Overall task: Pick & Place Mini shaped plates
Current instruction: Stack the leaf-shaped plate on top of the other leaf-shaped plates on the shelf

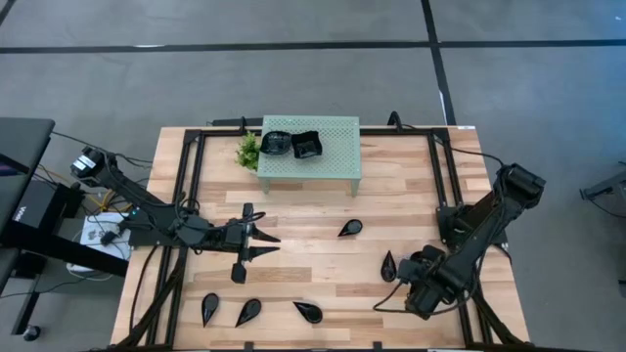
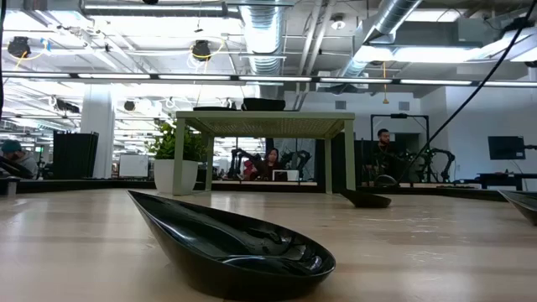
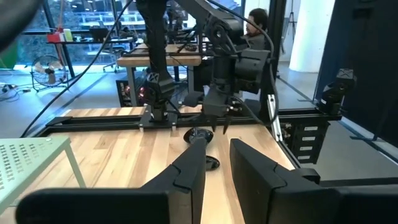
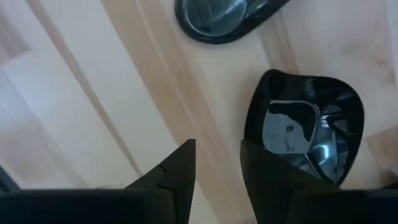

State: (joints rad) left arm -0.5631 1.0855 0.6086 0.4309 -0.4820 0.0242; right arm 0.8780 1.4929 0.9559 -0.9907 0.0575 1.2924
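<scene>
Wood table (image 1: 323, 284) with an open office behind it, people at desks way back. Two plates (image 1: 293, 145) already sit on top of the green stand (image 1: 337, 161), a wavy square one beside a rounder one, so that looks like the drop spot. Rest are loose on the table: three teardrop plates (image 1: 250, 311) in a row along the near edge, one (image 1: 350, 228) mid-table, and one (image 1: 389, 265) next to the right gripper (image 1: 411, 277).

Right gripper's down low over that side. Its wrist camera shows a square plate (image 4: 308, 134) sitting just beside one finger, not between them, with a teardrop plate (image 4: 221, 18) farther out. Fingers are parted with nothing in them, so I'd guess it's lining up a grab on the rim.

Left gripper is out over the middle of the table, fingers apart and empty, pointing across at the other arm. Probably just waiting its turn.

Little plant (image 1: 248, 150) is tucked beside the stand.
</scene>
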